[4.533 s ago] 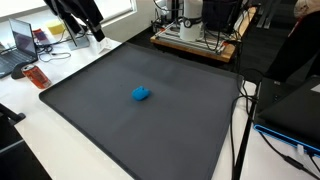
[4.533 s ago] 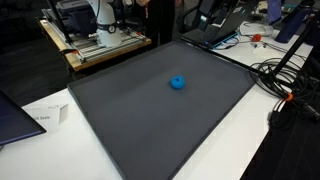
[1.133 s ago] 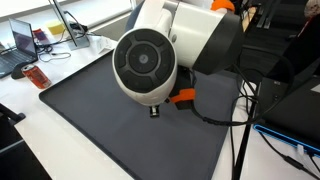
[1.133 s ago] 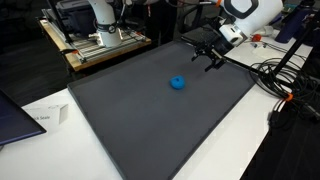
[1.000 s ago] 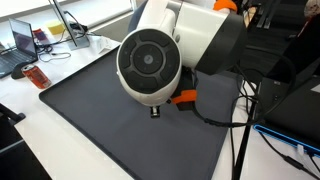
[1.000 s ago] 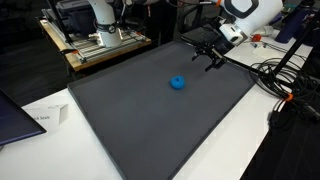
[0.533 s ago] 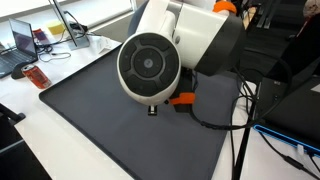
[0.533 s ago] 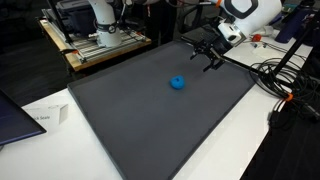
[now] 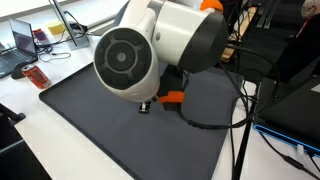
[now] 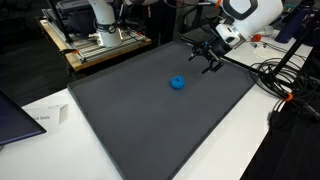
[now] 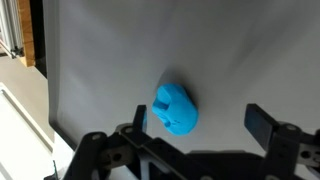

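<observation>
A small blue lump lies on the dark grey mat, a little past its middle. In the wrist view it sits between the two fingers, close to the left fingertip and well apart from the right one. My gripper hangs open and empty above the mat, a short way from the lump. In the wrist view the gripper is wide open. In an exterior view the arm's big white joint fills the middle and hides the lump.
A wooden bench with equipment stands behind the mat. Cables lie beside the mat's edge. A dark laptop and a paper sit on the white table. Another laptop and an orange item show by the mat.
The arm came in over the mat from out of view. In the last half second its white joint has swung sideways and the gripper has shifted slightly. The blue lump has not moved.
</observation>
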`<state>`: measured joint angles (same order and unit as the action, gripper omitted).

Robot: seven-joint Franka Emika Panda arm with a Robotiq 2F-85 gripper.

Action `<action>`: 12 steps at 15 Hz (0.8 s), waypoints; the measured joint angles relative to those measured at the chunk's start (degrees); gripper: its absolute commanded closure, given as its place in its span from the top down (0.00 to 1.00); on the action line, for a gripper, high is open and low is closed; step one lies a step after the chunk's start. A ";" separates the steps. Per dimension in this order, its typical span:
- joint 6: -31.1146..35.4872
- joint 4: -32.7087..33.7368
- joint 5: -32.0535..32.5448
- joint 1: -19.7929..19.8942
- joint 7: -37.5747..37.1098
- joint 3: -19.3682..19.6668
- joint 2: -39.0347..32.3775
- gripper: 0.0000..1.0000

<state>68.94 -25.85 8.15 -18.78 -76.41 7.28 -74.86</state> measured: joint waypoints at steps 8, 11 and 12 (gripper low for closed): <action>0.37 0.54 -7.75 8.10 0.24 -4.62 2.25 1.00; 0.37 0.53 -10.50 10.87 0.17 -6.04 2.48 1.00; 0.37 0.52 -11.41 11.83 0.17 -6.50 2.47 1.00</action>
<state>69.31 -25.33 -3.26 -6.95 -76.24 0.78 -72.39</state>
